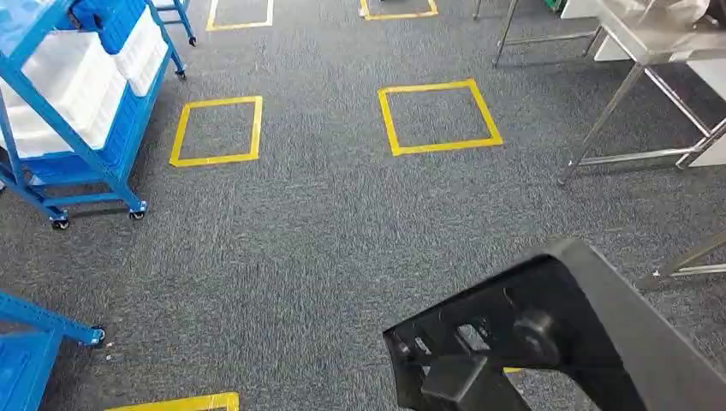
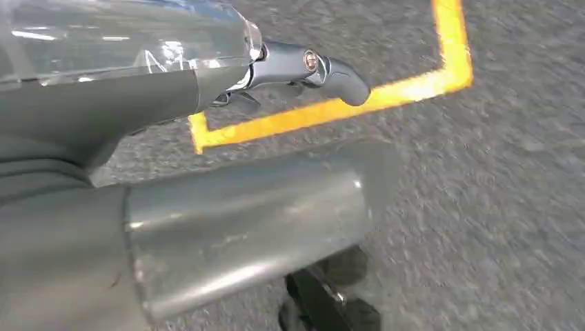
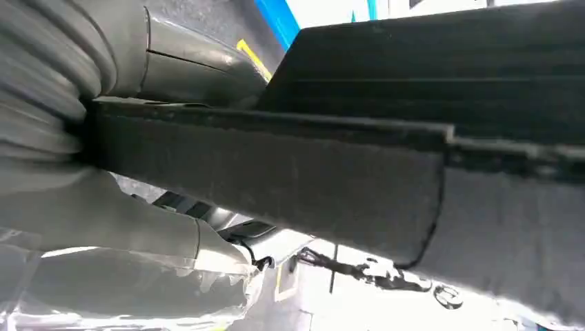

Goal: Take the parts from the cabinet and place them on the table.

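Note:
A large black plastic part (image 1: 548, 334), a flat panel with ribs and a round knob, juts in at the lower right of the head view, held above the carpet. In the right wrist view my right hand (image 3: 138, 227) grips this black part (image 3: 414, 138), with the thumb on one face and the fingers on the other. My left hand (image 2: 227, 221) hangs over the carpet with its fingers apart and holds nothing; one dark finger (image 2: 324, 69) points out over a yellow tape corner.
A blue wheeled cabinet (image 1: 77, 103) with white bins stands at the far left. A second blue frame (image 1: 34, 334) is at the near left. A steel table (image 1: 651, 43) stands at the far right. Yellow tape squares (image 1: 439, 117) mark the grey carpet.

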You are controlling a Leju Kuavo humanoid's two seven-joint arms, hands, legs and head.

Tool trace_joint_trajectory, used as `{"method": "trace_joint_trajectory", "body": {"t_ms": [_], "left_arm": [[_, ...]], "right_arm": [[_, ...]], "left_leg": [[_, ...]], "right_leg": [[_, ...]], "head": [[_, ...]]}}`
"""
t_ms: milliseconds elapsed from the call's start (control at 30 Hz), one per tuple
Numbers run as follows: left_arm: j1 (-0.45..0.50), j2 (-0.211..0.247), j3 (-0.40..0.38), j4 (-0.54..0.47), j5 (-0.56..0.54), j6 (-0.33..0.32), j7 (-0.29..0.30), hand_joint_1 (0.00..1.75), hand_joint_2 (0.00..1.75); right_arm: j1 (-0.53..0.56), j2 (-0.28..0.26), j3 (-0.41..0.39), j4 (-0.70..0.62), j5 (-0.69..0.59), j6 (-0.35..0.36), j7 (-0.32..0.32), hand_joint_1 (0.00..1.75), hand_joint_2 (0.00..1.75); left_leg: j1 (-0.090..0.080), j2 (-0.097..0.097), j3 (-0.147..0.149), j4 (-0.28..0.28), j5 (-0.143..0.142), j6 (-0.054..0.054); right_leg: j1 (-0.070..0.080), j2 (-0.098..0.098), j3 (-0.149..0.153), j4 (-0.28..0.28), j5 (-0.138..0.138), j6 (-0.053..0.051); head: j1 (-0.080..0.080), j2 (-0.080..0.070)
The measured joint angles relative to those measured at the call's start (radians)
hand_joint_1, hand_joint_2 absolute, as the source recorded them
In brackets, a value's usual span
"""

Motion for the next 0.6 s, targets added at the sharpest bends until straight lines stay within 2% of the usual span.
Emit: {"method": "trace_joint_trajectory", "body": {"t_ms": [33,67,100,133,167,200,233,267,300,333,400,433,467,500,533,567,600], "left_arm": [[0.003,0.0,0.0,0.0,0.0,0.0,0.0,0.0,0.0],[0.007,0.0,0.0,0.0,0.0,0.0,0.0,0.0,0.0],[0.009,0.0,0.0,0.0,0.0,0.0,0.0,0.0,0.0],[0.008,-0.001,0.0,0.0,0.0,0.0,0.0,0.0,0.0],[0.006,-0.002,0.0,0.0,0.0,0.0,0.0,0.0,0.0],[0.005,-0.003,0.0,0.0,0.0,0.0,0.0,0.0,0.0],[0.004,-0.004,0.0,0.0,0.0,0.0,0.0,0.0,0.0],[0.002,-0.005,0.0,0.0,0.0,0.0,0.0,0.0,0.0],[0.003,-0.004,0.0,0.0,0.0,0.0,0.0,0.0,0.0],[0.001,-0.004,0.0,0.0,0.0,0.0,0.0,0.0,0.0],[-0.003,-0.005,0.0,0.0,0.0,0.0,0.0,0.0,0.0],[-0.005,-0.006,0.0,0.0,0.0,0.0,0.0,0.0,0.0],[-0.007,-0.006,0.0,0.0,-0.001,0.0,-0.001,0.0,0.0],[-0.006,-0.007,0.0,0.0,-0.001,-0.001,-0.002,0.0,0.0],[-0.003,-0.007,0.0,0.0,-0.001,-0.001,-0.003,0.0,0.0],[0.0,-0.007,0.0,0.0,-0.001,-0.001,-0.003,0.0,0.0],[0.002,-0.007,0.0,0.0,-0.002,-0.001,-0.003,0.0,0.0]], "right_arm": [[-0.001,0.0,0.0,0.0,0.001,0.0,0.001,1.75,1.75],[0.0,0.0,0.0,0.0,0.003,0.0,0.002,1.75,1.75],[0.001,0.0,0.0,0.0,0.003,0.0,0.001,1.75,1.75],[0.001,0.0,-0.001,0.0,0.003,0.0,0.002,1.75,1.75],[0.002,0.0,-0.001,0.0,0.003,0.0,0.003,1.75,1.75],[0.002,0.0,-0.002,0.0,0.003,0.0,0.002,1.75,1.75],[0.002,0.0,-0.002,0.0,0.004,0.0,0.003,1.75,1.75],[0.001,0.0,-0.002,-0.001,0.005,0.0,0.002,1.75,1.75],[0.0,0.0,-0.002,-0.001,0.005,0.0,0.003,1.75,1.75],[0.002,0.001,-0.002,-0.002,0.005,0.0,0.003,1.75,1.75],[0.003,0.002,-0.004,-0.002,0.005,0.0,0.003,1.75,1.75],[0.003,0.002,-0.004,-0.002,0.006,0.0,0.003,1.75,1.75],[0.005,0.003,-0.005,-0.002,0.007,0.0,0.004,1.75,1.75],[0.004,0.005,-0.005,-0.003,0.008,0.0,0.005,1.75,1.75],[0.003,0.006,-0.005,-0.003,0.01,0.0,0.008,1.75,1.75],[0.003,0.006,-0.006,-0.003,0.011,0.0,0.009,1.75,1.75],[0.004,0.006,-0.007,-0.003,0.013,0.0,0.01,1.75,1.75]], "left_leg": [[0.0,0.017,-0.003,0.0,0.0,0.0],[0.0,0.035,-0.004,0.002,-0.001,-0.001],[0.0,0.051,-0.005,0.002,-0.002,-0.002],[0.001,0.067,-0.005,0.004,-0.003,-0.004],[0.003,0.08,-0.005,0.005,-0.005,-0.007],[0.006,0.092,-0.005,0.009,-0.009,-0.013],[0.008,0.103,-0.004,0.016,-0.015,-0.02],[0.008,0.112,-0.001,0.027,-0.023,-0.029],[0.001,0.121,-0.007,0.038,-0.031,-0.037],[0.001,0.127,-0.007,0.037,-0.033,-0.041],[0.006,0.144,0.004,0.036,-0.032,-0.049],[0.007,0.151,0.005,0.038,-0.035,-0.054],[0.013,0.114,-0.001,0.054,-0.055,-0.061],[0.014,0.074,-0.02,0.098,-0.091,-0.063],[0.015,0.052,-0.052,0.175,-0.135,-0.065],[0.015,0.041,-0.089,0.258,-0.172,-0.068],[0.015,0.035,-0.121,0.327,-0.193,-0.068]], "right_leg": [[-0.002,-0.018,-0.034,0.071,-0.043,0.005],[-0.005,-0.027,-0.067,0.144,-0.077,0.01],[-0.009,-0.031,-0.091,0.198,-0.094,0.016],[-0.013,-0.034,-0.093,0.207,-0.084,0.022],[-0.017,-0.038,-0.073,0.174,-0.055,0.027],[-0.021,-0.047,-0.033,0.106,-0.016,0.031],[-0.023,-0.068,0.022,0.011,0.024,0.034],[-0.023,-0.11,0.063,-0.068,0.03,0.034],[-0.014,-0.115,0.064,-0.071,0.027,0.021],[-0.014,-0.1,0.062,-0.067,0.027,0.011],[-0.007,-0.081,0.056,-0.066,0.027,0.001],[-0.011,-0.071,0.056,-0.072,0.032,-0.007],[-0.015,-0.061,0.057,-0.075,0.036,-0.014],[-0.017,-0.053,0.055,-0.075,0.038,-0.018],[-0.016,-0.044,0.053,-0.075,0.04,-0.022],[-0.015,-0.032,0.052,-0.075,0.041,-0.023],[-0.013,-0.02,0.051,-0.075,0.042,-0.024]], "head": [[0.002,0.0],[0.002,0.0],[0.002,0.0],[0.003,0.0],[0.003,0.0],[0.003,0.0],[0.003,0.0],[0.003,0.0],[0.004,0.0],[-0.001,0.0],[0.001,0.0],[0.002,0.0],[0.0,0.0],[-0.006,0.0],[-0.008,0.0],[-0.008,0.0],[-0.008,0.0]]}}
